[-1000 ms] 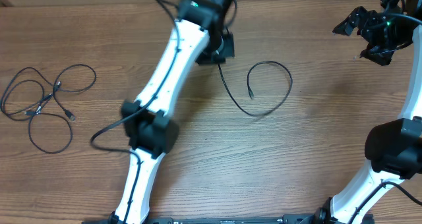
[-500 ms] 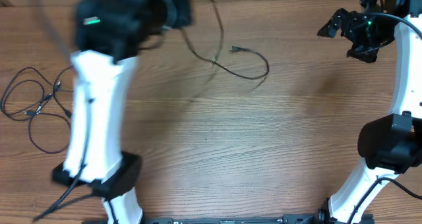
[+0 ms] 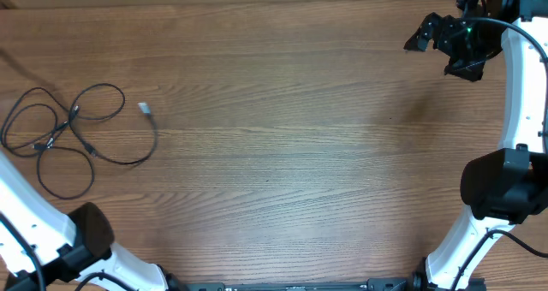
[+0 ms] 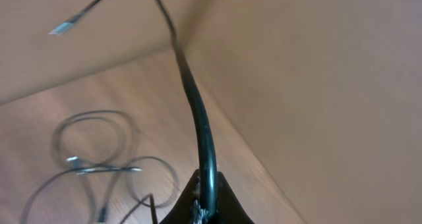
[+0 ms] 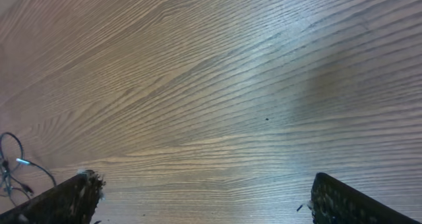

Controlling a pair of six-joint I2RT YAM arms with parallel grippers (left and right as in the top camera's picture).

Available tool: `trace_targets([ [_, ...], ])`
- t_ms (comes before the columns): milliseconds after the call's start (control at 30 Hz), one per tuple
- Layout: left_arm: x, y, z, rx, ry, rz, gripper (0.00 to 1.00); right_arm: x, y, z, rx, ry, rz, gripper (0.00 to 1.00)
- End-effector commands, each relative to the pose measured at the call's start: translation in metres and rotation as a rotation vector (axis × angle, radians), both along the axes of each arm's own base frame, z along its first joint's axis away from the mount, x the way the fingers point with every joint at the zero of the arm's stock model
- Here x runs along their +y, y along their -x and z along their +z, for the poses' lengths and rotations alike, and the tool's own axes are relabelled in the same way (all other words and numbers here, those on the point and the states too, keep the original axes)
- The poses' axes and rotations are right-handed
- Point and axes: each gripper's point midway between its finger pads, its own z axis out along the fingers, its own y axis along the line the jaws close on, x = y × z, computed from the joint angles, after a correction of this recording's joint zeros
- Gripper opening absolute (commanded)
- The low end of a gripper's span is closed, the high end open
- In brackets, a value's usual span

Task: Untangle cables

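Observation:
Several thin black cables (image 3: 75, 111) lie in a loose tangle at the table's far left, also seen in the left wrist view (image 4: 99, 165). One more cable (image 3: 152, 141) with a silvery plug (image 3: 144, 109) curves just right of the tangle. My left gripper (image 4: 208, 207) is shut on a black cable (image 4: 198, 118) whose plug end (image 4: 62, 28) hangs in the air. That gripper is outside the overhead view. My right gripper (image 3: 437, 34) is open and empty above the back right of the table, and its fingers (image 5: 211, 201) are wide apart.
The left arm's white link (image 3: 34, 222) crosses the front left corner. The right arm (image 3: 514, 111) runs along the right edge. Wooden table top (image 3: 300, 154) spans the view.
My left arm has swung from the table's middle to the far left, pulling the single cable across with it. That cable now hangs from my left gripper. My right gripper drifted slightly left.

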Motion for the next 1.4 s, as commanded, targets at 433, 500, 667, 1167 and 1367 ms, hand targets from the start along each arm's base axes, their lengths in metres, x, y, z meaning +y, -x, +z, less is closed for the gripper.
trace_targets([
  [433, 0.06, -0.009, -0.128, 0.388, 0.113, 0.099, 0.04, 0.0, 0.0, 0.001, -0.001, 0.01, 0.007, 1.0],
  [500, 0.063, -0.014, -0.15, 0.45, 0.131, 0.074, 0.05, 0.0, 0.0, 0.001, -0.001, 0.01, 0.009, 1.0],
  [667, 0.055, -0.037, -0.196, 0.537, 0.184, -0.058, 1.0, -0.001, 0.0, 0.0, -0.001, 0.018, 0.009, 1.0],
  [1167, -0.116, -0.067, -0.218, 0.712, 0.169, -0.699, 0.9, -0.001, 0.0, 0.0, -0.001, 0.022, 0.008, 1.0],
  [1367, -0.145, -0.054, -0.271, 0.921, 0.212, -0.646, 0.84, -0.001, 0.0, 0.0, -0.002, 0.023, 0.012, 1.0],
])
